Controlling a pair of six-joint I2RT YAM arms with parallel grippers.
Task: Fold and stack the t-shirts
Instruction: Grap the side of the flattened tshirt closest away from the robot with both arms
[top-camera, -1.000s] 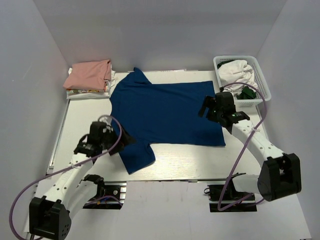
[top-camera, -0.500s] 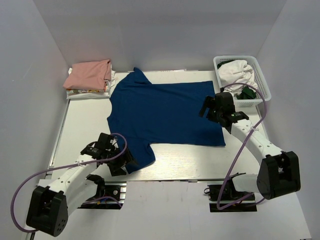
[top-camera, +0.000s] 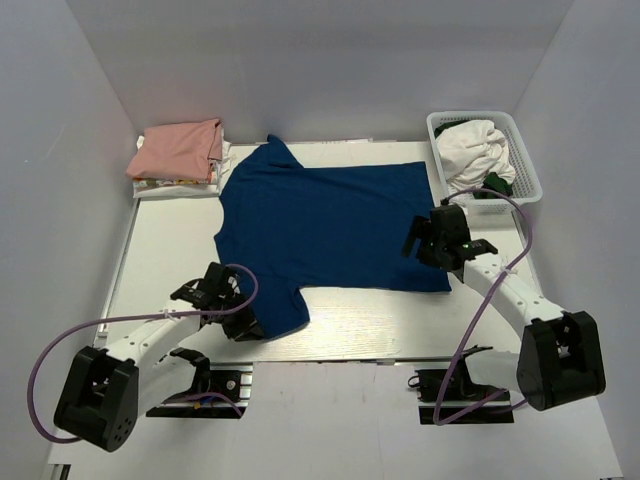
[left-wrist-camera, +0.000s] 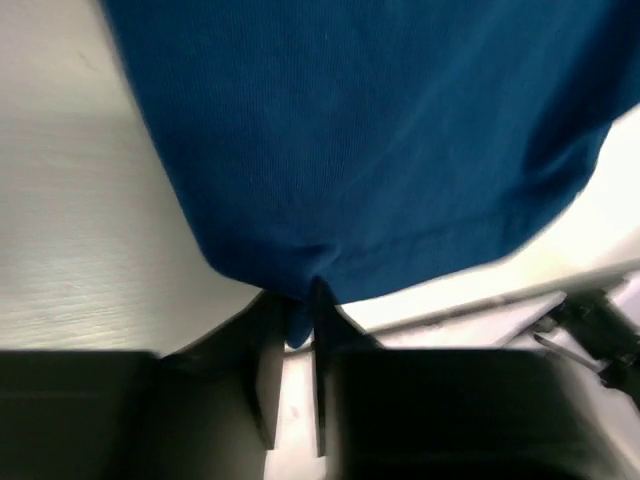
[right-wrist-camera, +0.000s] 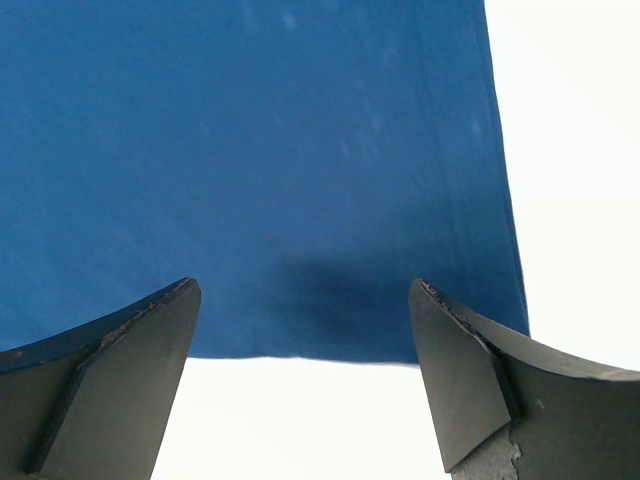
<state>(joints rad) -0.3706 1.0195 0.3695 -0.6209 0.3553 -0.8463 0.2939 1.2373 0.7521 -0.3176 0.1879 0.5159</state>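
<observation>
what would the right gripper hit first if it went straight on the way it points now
Most likely the dark blue t-shirt, close to its hem: the open right gripper points at that cloth, flat on the table. The gap is hard to judge.

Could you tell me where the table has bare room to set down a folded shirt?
Bare table lies left of the blue t-shirt, between the pink t-shirt and the left tool. Another strip runs along the near edge, between both arms. It is crowded by the basket and right tool.
</observation>
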